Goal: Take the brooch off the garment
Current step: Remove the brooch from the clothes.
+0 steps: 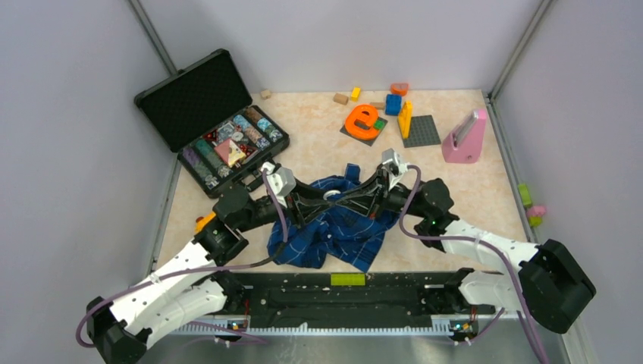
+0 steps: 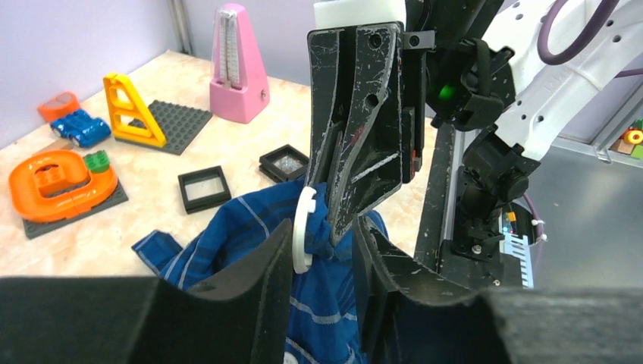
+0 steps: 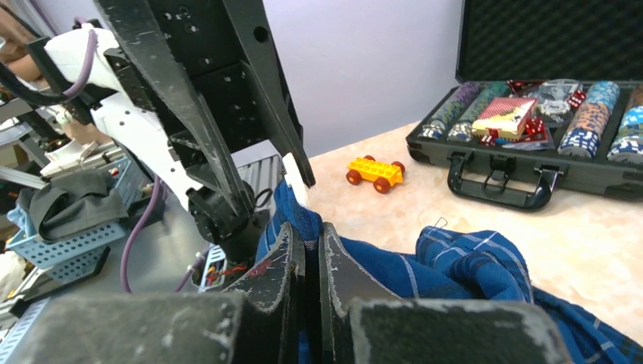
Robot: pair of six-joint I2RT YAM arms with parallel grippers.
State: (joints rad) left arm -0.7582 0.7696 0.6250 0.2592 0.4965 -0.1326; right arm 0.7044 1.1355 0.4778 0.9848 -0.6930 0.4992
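The brooch (image 1: pixel 331 196) shows from above as a small pale ring on the bunched-up middle of the garment (image 1: pixel 334 239). The garment lies close to the near edge of the table (image 1: pixel 485 182), with bare top to its left and right. The left gripper (image 1: pixel 324 199) and right gripper (image 1: pixel 343 199) reach in high above the table from either side, their tips meeting at the brooch.

In the left wrist view, the brooch stands edge-on against one finger (image 2: pixel 261 262). The fingers are a narrow gap apart, and I cannot tell whether they grip it.

In the right wrist view, the fingers are nearly closed, pinching a fold of the garment just below the brooch.
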